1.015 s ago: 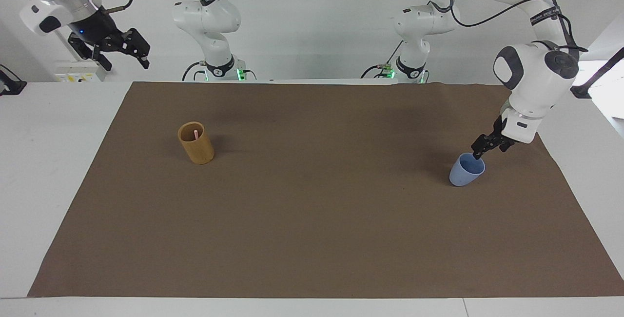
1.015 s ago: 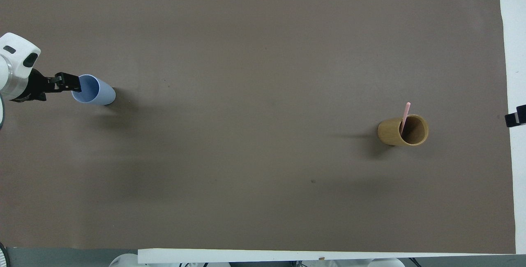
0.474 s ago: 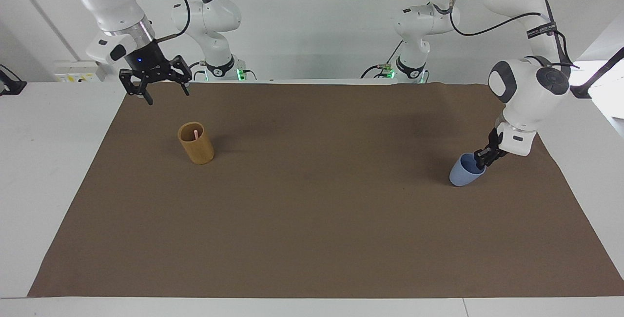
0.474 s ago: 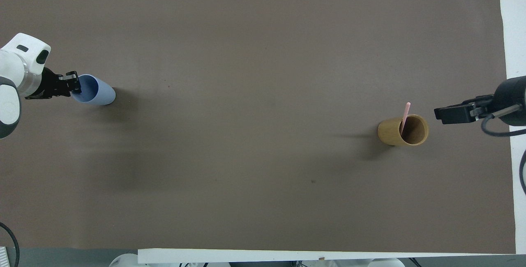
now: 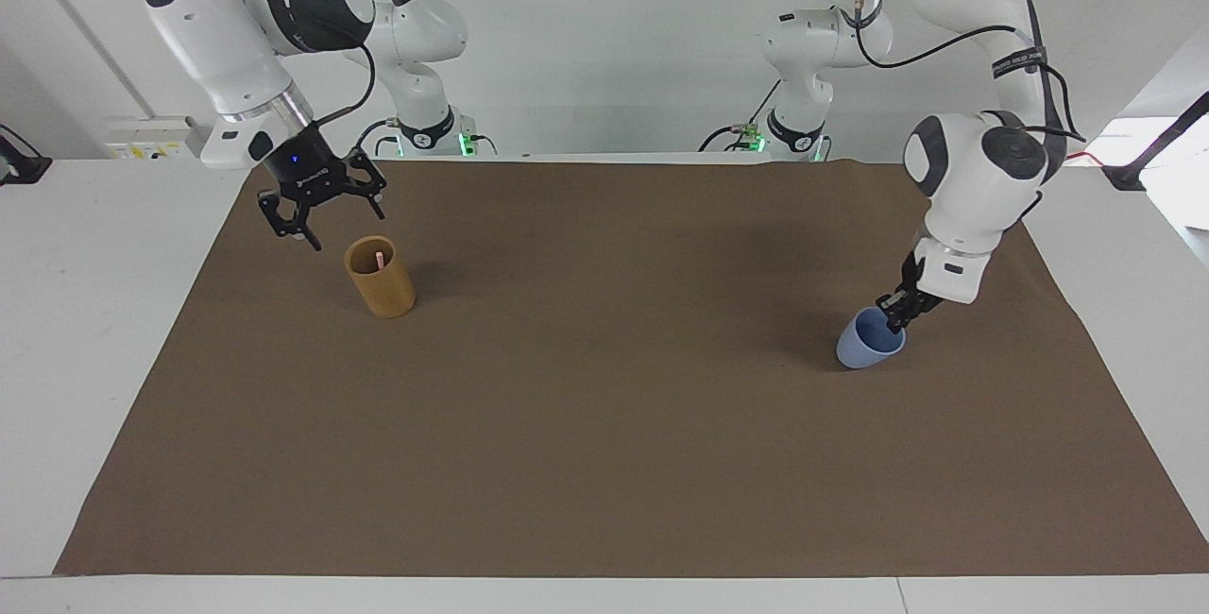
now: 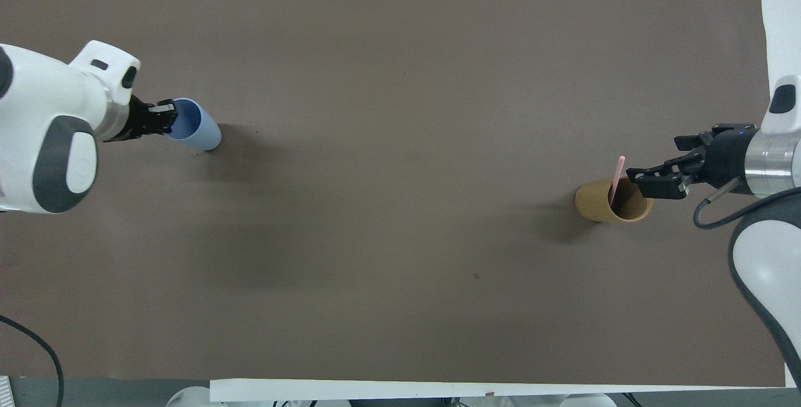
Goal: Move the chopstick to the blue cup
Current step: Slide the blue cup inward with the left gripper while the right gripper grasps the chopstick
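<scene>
One pale pink chopstick (image 6: 617,175) stood in the tan wooden cup (image 5: 380,276), its long axis near upright and leaning on the rim, its tip just clear of the top. The right claw (image 5: 322,212), fingers spread apart, hung above and just beside that cup, toward the right arm's end of the bench (image 5: 604,463), so the stick lay below it and a little inward. This arm was plainly the nearer one for the pick. The blue cup (image 5: 867,340) sat well apart from the wooden cup, toward the left arm's end, tilted, with the left claw (image 5: 895,310) clamped on its rim.
</scene>
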`<state>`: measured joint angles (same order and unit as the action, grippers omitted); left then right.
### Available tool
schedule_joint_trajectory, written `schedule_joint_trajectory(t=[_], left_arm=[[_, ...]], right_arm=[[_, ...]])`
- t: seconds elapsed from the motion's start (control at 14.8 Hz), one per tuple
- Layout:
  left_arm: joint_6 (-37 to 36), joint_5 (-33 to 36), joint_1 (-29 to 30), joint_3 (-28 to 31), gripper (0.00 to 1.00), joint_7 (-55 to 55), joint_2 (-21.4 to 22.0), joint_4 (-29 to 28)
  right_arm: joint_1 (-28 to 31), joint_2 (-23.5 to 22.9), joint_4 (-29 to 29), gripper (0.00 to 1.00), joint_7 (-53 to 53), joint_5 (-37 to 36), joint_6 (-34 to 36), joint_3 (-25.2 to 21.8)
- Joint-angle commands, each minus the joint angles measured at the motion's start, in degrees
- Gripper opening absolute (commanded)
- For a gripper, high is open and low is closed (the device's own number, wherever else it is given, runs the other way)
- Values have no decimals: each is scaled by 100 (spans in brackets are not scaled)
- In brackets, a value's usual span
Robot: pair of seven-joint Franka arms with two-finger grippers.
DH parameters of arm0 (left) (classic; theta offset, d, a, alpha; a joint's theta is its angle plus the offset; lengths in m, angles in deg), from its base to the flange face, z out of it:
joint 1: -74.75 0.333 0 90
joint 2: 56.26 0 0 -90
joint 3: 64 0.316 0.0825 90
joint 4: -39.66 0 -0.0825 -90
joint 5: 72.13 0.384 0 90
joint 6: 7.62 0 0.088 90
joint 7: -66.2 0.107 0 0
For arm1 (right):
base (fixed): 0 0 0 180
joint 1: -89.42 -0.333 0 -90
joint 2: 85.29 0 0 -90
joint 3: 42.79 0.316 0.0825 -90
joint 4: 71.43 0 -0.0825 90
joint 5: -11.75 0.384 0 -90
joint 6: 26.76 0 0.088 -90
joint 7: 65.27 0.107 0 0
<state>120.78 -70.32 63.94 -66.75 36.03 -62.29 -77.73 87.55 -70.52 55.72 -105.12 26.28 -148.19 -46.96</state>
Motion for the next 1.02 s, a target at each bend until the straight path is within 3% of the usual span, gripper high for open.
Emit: schedule_joint_trajectory(t=[0.0, 0.2, 0.34, 0.54, 0.61, 0.68, 0.74, 0.81, 0.88, 0.95], left_arm=[[-263, 12, -990, 91, 0, -1093, -4, 138], [-219, 12, -1695, 74, 0, -1851, 49, 94], [-167, 12, -1985, 65, 0, -2115, 163, -107], [114, 12, -2373, 65, 0, -2642, -73, -82], [132, 12, -2382, 56, 8, -2626, -91, -82], [98, 12, -2382, 56, 32, -2617, -83, -82], [54, 12, -2382, 56, 71, -2617, -82, -82], [62, 12, -2382, 56, 92, -2617, -82, -64], [54, 4, -2339, 56, 100, -2660, -74, -29], [1, 3, -2321, 56, 100, -2661, -13, -29]], right_arm=[[38, 211, 416, 100, -425, 391, -398, 22], [38, 229, 714, 94, -899, 716, -802, 22], [55, 238, 890, 84, -1155, 893, -1039, 13], [-6, 238, 1110, 74, -1164, 999, -1348, 22], [-15, 238, 1111, 70, -1165, 999, -1348, 22], [-6, 238, 1111, 66, -1191, 1008, -1340, 22], [-6, 238, 1111, 60, -1243, 1008, -1331, 22], [-6, 246, 1119, 55, -1252, 1008, -1305, 22], [-6, 246, 1120, 50, -1252, 1008, -1278, 22], [-6, 246, 1120, 46, -1252, 1008, -1252, 22]])
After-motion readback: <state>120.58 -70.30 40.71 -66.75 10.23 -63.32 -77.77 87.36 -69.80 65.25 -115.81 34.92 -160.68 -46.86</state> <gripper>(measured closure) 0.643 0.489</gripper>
